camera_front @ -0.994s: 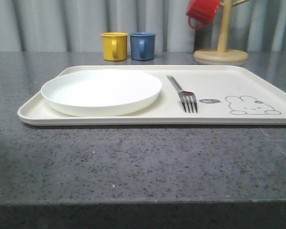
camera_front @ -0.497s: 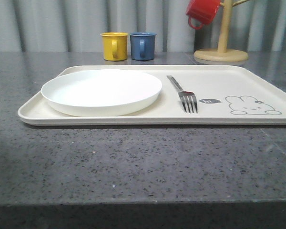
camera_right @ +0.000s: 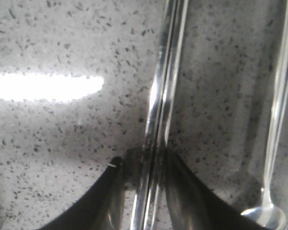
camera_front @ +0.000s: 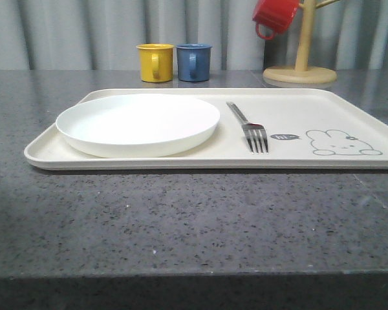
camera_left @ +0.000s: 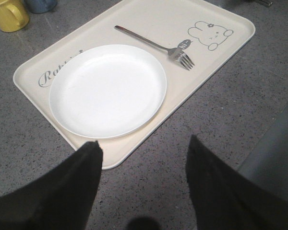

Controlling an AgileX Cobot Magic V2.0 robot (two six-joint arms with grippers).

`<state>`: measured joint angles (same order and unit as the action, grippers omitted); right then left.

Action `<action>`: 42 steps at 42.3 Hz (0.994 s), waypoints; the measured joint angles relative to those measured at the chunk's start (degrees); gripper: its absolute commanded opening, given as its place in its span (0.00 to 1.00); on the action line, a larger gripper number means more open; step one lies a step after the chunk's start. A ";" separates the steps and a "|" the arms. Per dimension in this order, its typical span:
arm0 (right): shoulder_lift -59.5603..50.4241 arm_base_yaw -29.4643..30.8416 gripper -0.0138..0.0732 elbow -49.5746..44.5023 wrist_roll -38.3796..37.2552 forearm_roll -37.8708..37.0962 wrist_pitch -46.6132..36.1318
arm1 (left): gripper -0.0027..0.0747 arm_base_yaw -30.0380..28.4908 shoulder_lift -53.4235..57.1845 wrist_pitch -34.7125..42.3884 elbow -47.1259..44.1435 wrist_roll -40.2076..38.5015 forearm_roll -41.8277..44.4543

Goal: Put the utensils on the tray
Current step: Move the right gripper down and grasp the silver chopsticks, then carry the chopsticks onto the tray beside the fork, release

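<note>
Chopsticks [camera_right: 158, 110] between right fingers [camera_right: 180, 191] — still closing; left fingers [camera_left: 86, 177] spread, empty.

One readable word, on the tray.

On the cream tray [camera_left: 230, 45] you can read the script word "Rabbit" [camera_left: 57, 72] in the left wrist view, printed on the tray floor at about ten o'clock from the white plate [camera_left: 108, 89], its last letters cut off by the plate's rim. You can't make out what the small dark speech bubble [camera_front: 284, 137] by the rabbit drawing says.
</note>
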<state>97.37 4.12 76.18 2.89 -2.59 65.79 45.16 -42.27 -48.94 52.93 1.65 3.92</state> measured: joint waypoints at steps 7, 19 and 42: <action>0.12 0.00 0.43 0.00 0.00 0.00 -0.25 | 0.53 0.00 0.00 0.00 0.00 0.00 0.00; 0.61 0.00 0.29 0.00 0.00 0.00 0.03 | 0.53 0.00 0.00 0.00 0.00 0.00 0.00; -2.86 -11.63 0.20 6.37 0.10 10.90 3.90 | 0.53 0.00 0.00 0.00 0.00 0.00 0.00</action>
<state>94.51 -7.51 82.55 2.99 8.31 69.69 45.16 -42.27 -48.94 52.93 1.65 3.92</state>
